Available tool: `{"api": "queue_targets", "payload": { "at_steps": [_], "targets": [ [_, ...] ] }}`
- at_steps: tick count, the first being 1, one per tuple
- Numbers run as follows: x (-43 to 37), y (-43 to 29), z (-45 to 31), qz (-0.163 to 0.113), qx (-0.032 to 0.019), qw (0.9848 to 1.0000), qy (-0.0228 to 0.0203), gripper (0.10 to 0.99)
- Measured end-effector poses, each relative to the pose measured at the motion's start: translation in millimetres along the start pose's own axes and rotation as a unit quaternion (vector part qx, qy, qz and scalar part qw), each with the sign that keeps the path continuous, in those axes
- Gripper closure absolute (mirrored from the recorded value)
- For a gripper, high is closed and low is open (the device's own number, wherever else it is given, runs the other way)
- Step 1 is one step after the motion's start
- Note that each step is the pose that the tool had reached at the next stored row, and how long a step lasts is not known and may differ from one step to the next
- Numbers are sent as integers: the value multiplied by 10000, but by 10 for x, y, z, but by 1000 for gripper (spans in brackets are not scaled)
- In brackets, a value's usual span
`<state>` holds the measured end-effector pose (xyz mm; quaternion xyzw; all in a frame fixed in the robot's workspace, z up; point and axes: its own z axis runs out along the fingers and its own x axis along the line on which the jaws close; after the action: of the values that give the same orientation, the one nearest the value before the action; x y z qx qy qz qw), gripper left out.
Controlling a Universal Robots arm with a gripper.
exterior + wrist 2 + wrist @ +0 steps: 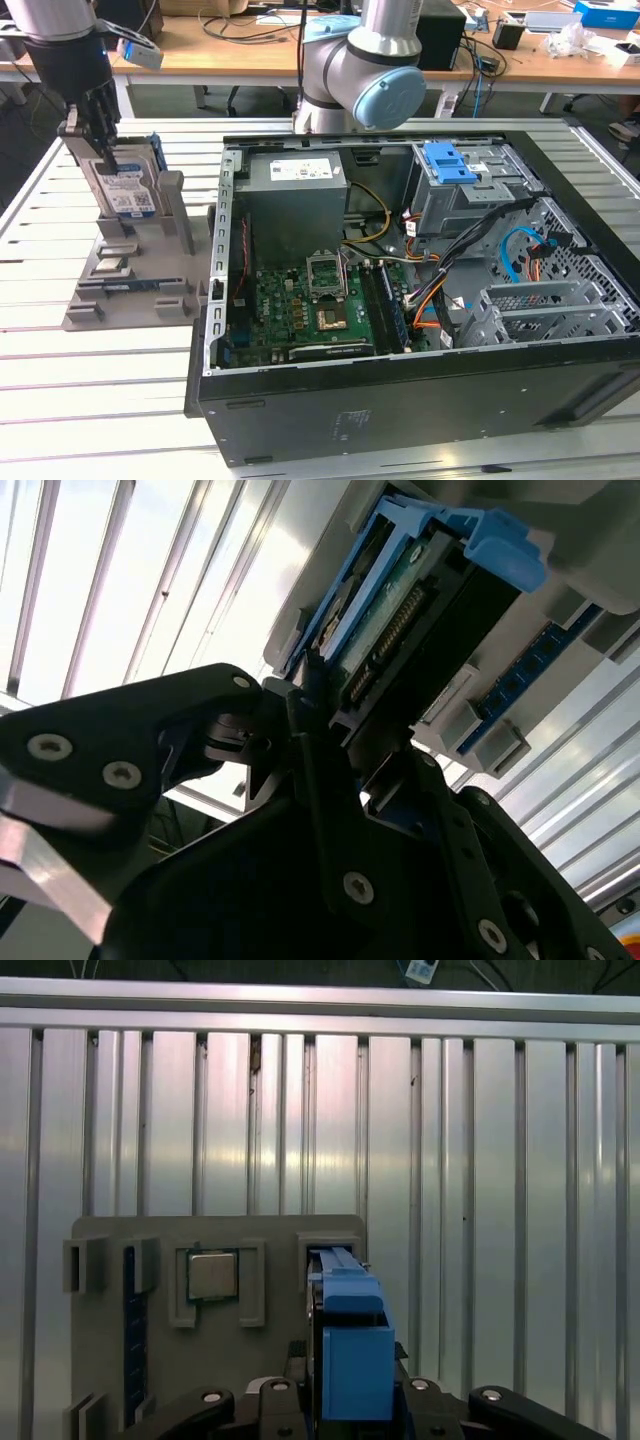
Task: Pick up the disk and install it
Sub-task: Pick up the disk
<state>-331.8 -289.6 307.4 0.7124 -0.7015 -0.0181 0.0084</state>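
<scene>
The disk (125,185) stands on edge in a slot of the grey fixture (130,290) at the exterior view's left, silver with a blue-and-white label and blue rails. My gripper (95,150) comes down on its upper edge, with black fingers on either side of it. In the first wrist view the disk's blue rail (350,1340) sits between the two fingers (290,1385), and the gripper (350,1400) is shut on it. The second wrist view shows the disk's connector edge (400,610) clamped at the fingertips (310,685).
An open computer case (400,400) lies at the exterior view's right, holding the power-supply box (295,180), motherboard (310,310) and a drive cage with a blue latch (450,162). The arm's base (370,70) stands behind it. A processor chip (212,1275) sits in the fixture.
</scene>
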Motion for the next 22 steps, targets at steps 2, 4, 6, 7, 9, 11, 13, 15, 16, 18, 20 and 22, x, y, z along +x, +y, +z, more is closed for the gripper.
{"api": "queue_targets", "payload": {
  "at_steps": [2,4,6,7,9,11,13,15,16,18,20,22],
  "targets": [
    [-1,2,-39,0,0,10000,0,722],
    [-2,4,-90,0,-1,10000,0,722],
    [-4,5,-133,0,0,10000,0,722],
    [-5,6,-152,0,0,10000,0,722],
    [-10,11,-284,0,-1,10000,0,722],
    [-21,21,-568,0,0,10000,0,722],
    [-24,25,-666,0,0,10000,0,722],
    [-25,26,-709,0,0,10000,0,722],
    [-26,28,-745,0,0,10000,0,722],
    [-27,31,-821,0,0,10000,0,722],
    [-29,33,-871,0,0,10000,0,722],
    [-30,35,-929,1,-1,10000,0,722]
  ]
}}
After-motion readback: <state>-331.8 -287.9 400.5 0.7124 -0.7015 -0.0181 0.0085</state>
